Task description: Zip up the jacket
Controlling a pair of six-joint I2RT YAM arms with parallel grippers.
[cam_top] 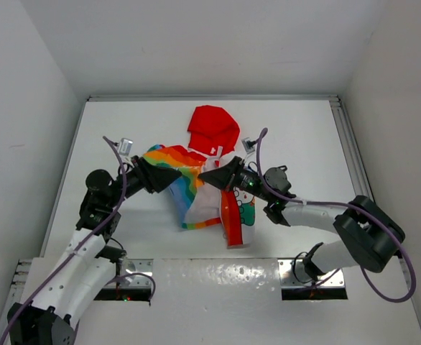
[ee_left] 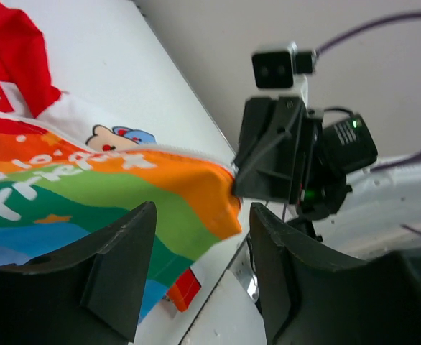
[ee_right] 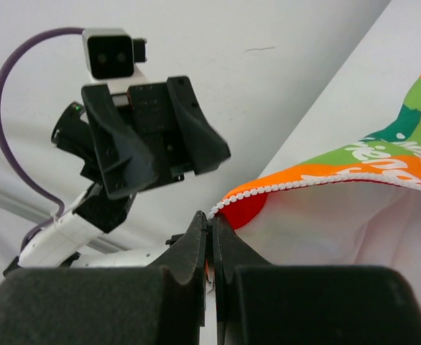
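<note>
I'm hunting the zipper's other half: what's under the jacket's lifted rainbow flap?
On the jacket, red lining and white fabric show under the flap; deeper in, folds hide everything.

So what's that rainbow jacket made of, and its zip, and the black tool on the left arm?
The jacket looks like soft matte fabric: it folds and drapes. Its zipper teeth look like white plastic, though small. The left tool seems matte black moulded plastic, with sharp edges.
</note>
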